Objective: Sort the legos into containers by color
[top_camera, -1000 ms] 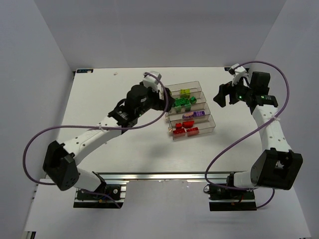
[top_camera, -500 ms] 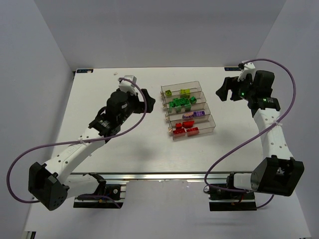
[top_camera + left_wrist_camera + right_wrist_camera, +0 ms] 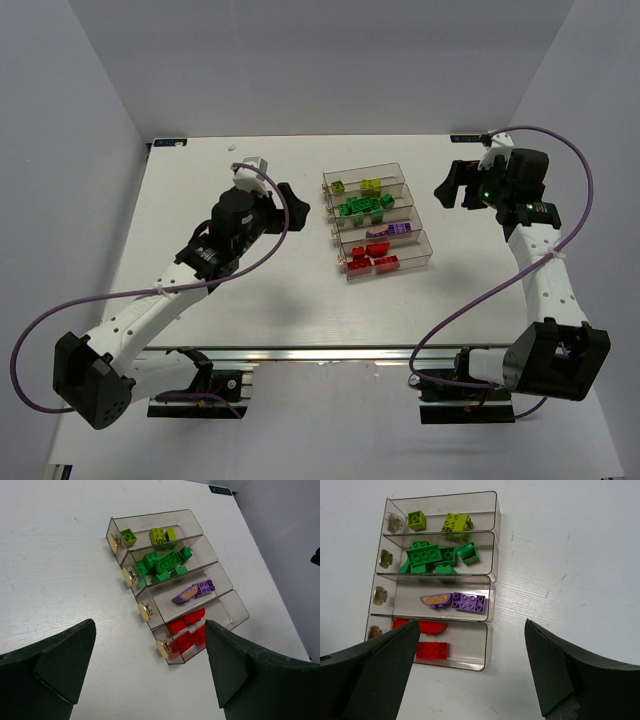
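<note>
Inside the 4 containers (image 3: pixel 421 251) lie the legos (image 3: pixel 365 207), grouped by color. On either side of them the left gripper (image 3: pixel 290 198) and right gripper (image 3: pixel 447 187) hang, jaws spread, apparently empty.

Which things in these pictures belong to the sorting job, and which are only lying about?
Part of the job: yellow-green legos; green legos; purple legos; red legos; the four trays holding them.

Not part of the job: purple cables; metal rail at the near table edge; dark label at the far edge.
</note>
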